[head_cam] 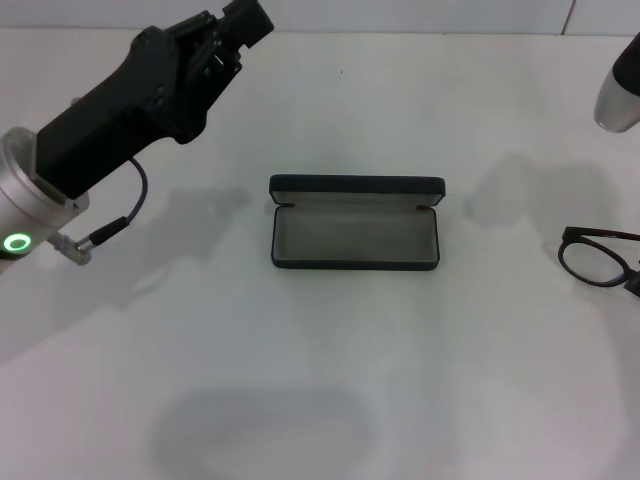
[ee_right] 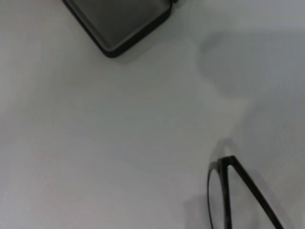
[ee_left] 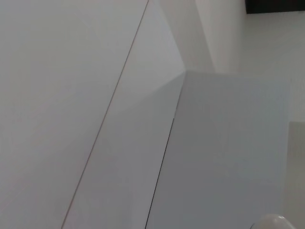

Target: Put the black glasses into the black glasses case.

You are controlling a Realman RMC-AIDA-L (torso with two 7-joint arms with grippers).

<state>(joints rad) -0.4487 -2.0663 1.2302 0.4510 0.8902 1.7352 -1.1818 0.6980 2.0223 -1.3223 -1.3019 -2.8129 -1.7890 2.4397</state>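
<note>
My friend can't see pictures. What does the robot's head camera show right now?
An open black glasses case sits empty in the middle of a white table, grey lining showing. The black glasses lie on the table far to its right, half out of view. The left gripper hovers at the back left.

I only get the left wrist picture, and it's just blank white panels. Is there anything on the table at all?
Observer: Yes. The head view shows a black glasses case lying open in the middle of the table, its grey inside empty.
Visitor: And the glasses?
Observer: The black glasses lie on the table toward the robot's right, apart from the case and partly cut off by the picture's edge.
Visitor: Is a claw holding them?
Observer: No. The left claw hangs raised at the far left, away from both. Of the right arm only a grey stub shows at the far right.
</note>
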